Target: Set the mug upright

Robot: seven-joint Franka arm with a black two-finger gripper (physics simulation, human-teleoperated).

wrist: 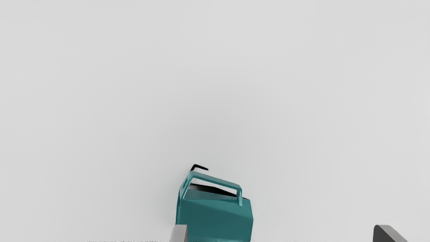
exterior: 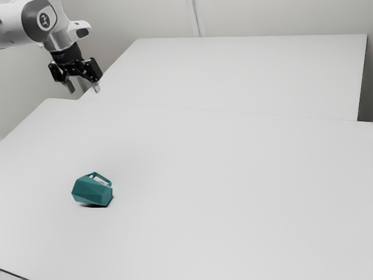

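Mug (exterior: pixel 92 192), teal and faceted, lying on its side on a white table (exterior: pixel 204 186), lower left of the exterior view, its handle (wrist: pixel 216 180) raised; farther off, at that view's upper left, the gripper (exterior: pixel 84 90) hangs from the arm (exterior: pixel 14 24), fingers spread wide, well apart from the mug

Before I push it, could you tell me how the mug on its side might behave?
The mug looks stiff, judging by its crisp, angular edges. Its flat facets would probably make it slide or rock rather than roll freely. The handle, jutting out, might stop a full roll.
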